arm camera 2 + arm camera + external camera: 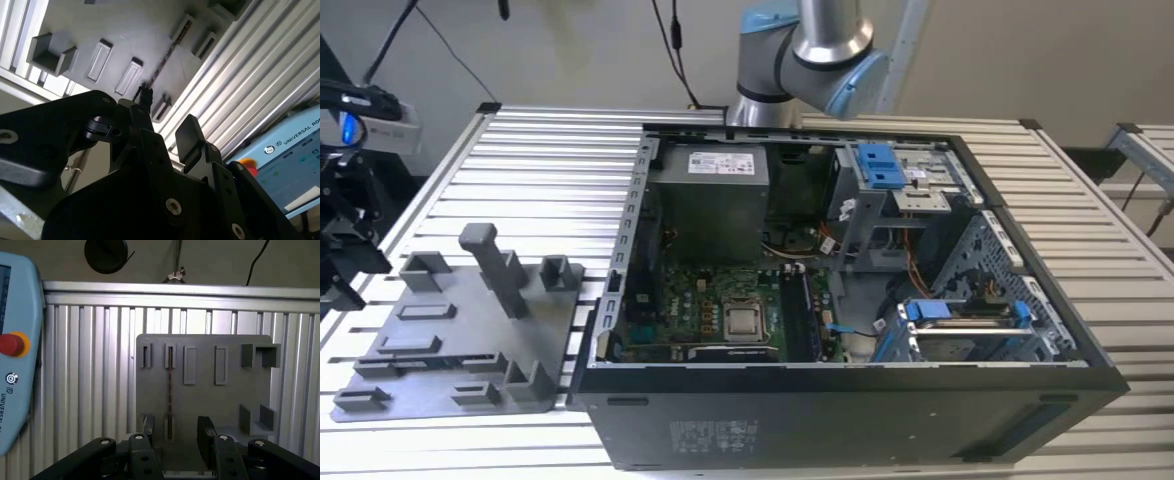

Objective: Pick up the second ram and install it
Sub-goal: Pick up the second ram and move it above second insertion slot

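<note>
Over the holder plate (220,405), at nine o'clock from the computer case (854,420), the tool (176,426) hovers, jaws apart; the second ram (170,385) stands in its slot, not yet picked.

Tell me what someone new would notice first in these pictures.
The big black open computer case lying on the ribbed aluminium table dominates the exterior view, its green motherboard exposed. In the first wrist view, the black gripper hangs open over a grey plastic holder plate, where a thin dark memory stick stands on edge in its slots.
</note>
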`<state>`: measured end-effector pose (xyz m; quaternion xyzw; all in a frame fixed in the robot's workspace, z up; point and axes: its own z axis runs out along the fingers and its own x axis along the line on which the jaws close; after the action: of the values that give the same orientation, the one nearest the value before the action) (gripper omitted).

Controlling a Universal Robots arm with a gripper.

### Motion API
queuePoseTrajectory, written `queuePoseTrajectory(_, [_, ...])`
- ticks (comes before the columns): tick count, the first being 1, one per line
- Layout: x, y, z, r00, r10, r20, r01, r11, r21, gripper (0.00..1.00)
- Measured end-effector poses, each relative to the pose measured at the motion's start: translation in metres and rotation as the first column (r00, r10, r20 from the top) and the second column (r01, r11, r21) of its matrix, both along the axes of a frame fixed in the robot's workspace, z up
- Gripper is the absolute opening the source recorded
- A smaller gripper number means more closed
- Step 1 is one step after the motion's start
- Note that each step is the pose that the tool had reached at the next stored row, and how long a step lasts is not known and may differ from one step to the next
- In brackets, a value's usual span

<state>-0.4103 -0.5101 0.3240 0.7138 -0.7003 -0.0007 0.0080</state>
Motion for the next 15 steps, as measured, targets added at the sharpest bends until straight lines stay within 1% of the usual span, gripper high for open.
queuePoseTrajectory(15, [0.0, 0.0004, -0.0207, 1.0, 0.0, -0.0014, 0.0, 1.0, 0.0001, 0.48])
